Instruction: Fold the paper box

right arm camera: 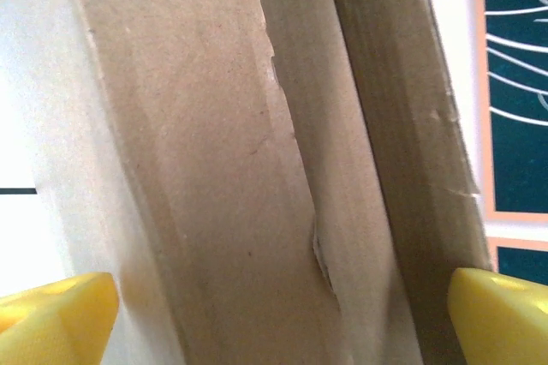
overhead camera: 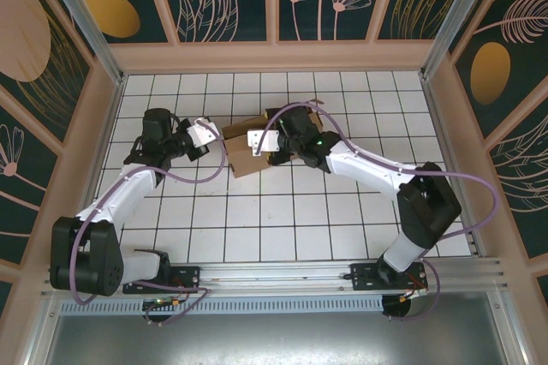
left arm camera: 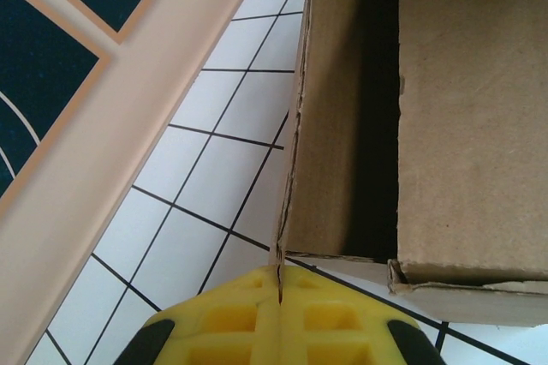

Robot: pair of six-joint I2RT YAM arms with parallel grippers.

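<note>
Arm on the left: reaching from the near left corner across the tiled table (overhead camera: 257, 219) toward the middle.
Gripper on the left (left arm camera: 279, 278): its yellow fingers (left arm camera: 231, 318) are pressing flat together with no gap. The top edge of a standing cardboard wall is running straight into their seam; whether it is pinched there cannot be told.
Paper box (overhead camera: 244, 162): lying mid-table, toward the far side, between the two grippers. It is partly folded, with one side wall standing beside a flat panel.
Gripper on the right (right arm camera: 282, 309): jaws standing wide apart and straddling layered cardboard panels, one yellow fingertip at each side, not clamping them.
Arm on the right: bending in from the near right corner, its wrist hovering over the box's right end.
</note>
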